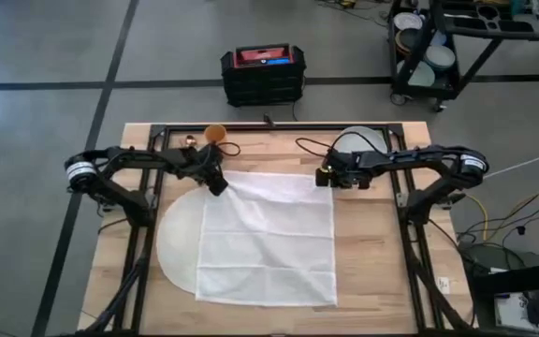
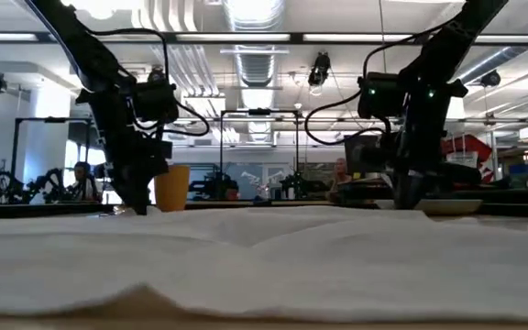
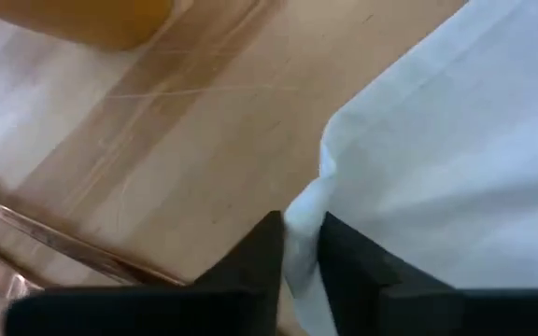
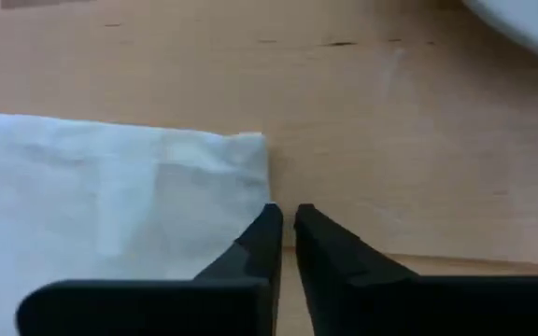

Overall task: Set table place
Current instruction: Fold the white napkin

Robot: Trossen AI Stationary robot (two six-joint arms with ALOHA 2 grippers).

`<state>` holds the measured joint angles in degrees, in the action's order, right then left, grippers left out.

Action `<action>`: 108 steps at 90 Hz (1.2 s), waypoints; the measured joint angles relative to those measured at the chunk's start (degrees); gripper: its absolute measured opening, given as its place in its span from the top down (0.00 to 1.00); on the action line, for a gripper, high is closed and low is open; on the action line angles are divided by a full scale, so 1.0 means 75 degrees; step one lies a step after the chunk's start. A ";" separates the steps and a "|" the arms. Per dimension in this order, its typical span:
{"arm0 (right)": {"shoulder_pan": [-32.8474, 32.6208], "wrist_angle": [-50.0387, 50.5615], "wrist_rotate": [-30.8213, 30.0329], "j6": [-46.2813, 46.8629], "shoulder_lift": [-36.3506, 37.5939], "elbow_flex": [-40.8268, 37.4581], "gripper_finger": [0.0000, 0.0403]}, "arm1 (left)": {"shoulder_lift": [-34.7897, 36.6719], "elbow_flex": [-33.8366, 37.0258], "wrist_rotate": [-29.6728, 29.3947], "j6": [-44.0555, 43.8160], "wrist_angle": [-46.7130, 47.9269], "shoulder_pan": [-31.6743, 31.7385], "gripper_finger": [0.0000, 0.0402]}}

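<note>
A white creased rectangular cloth (image 1: 265, 239) lies spread on the table (image 1: 372, 271). It covers most of the round white mat (image 1: 171, 243), whose curved left part sticks out. My left gripper (image 1: 218, 185) is shut on the cloth's far left corner. My right gripper (image 1: 326, 178) is shut just beside the far right corner (image 4: 250, 149), down at the tabletop, with nothing between its fingers. The pale plate (image 1: 358, 140) rests on the table behind my right gripper. My left gripper pinches the cloth's far left corner (image 3: 304, 219) between its two fingers, where the cloth is bunched into a small fold. The fingers come from above, pointing down. The corner stands a little off the wood; the rest of the cloth lies flat and slack.
An orange cup (image 1: 215, 134) and some copper-coloured metal pieces are near the far edge, close behind my left gripper. Black frame rails (image 1: 138, 234) run along both sides of the table. Bare wood lies to the right of the cloth.
</note>
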<state>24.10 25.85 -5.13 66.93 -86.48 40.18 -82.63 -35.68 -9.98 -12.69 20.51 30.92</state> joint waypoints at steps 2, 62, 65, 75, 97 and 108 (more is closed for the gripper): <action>0.0000 0.0000 0.0000 0.0016 0.0000 0.0000 0.94 | 0.0000 0.0000 0.0000 0.0000 0.0000 0.0000 0.95; 0.0261 -0.0951 0.0082 -0.0182 -0.0064 0.0328 0.63 | 0.0003 -0.0003 0.0000 -0.0029 -0.0137 -0.0003 0.68; 0.0321 -0.1052 0.0089 -0.0175 -0.0141 0.0338 0.62 | 0.0003 -0.0003 0.0000 -0.0027 -0.0135 -0.0005 0.66; 0.0446 -0.1095 0.0419 -0.0147 -0.0455 0.0353 0.59 | 0.0006 -0.0003 -0.0003 0.0023 -0.0134 -0.0006 0.60; 0.0437 -0.1148 0.0599 -0.0409 -0.0734 0.0441 0.60 | 0.0009 -0.0009 0.0000 0.0026 -0.0119 -0.0006 0.53; 0.0553 -0.0847 0.0553 -0.0887 -0.0528 0.0611 0.59 | 0.0009 -0.0012 -0.0001 0.0026 -0.0119 -0.0006 0.52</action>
<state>28.24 19.49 -0.98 60.28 -90.44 44.76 -82.56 -35.77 -9.99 -12.49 19.62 30.87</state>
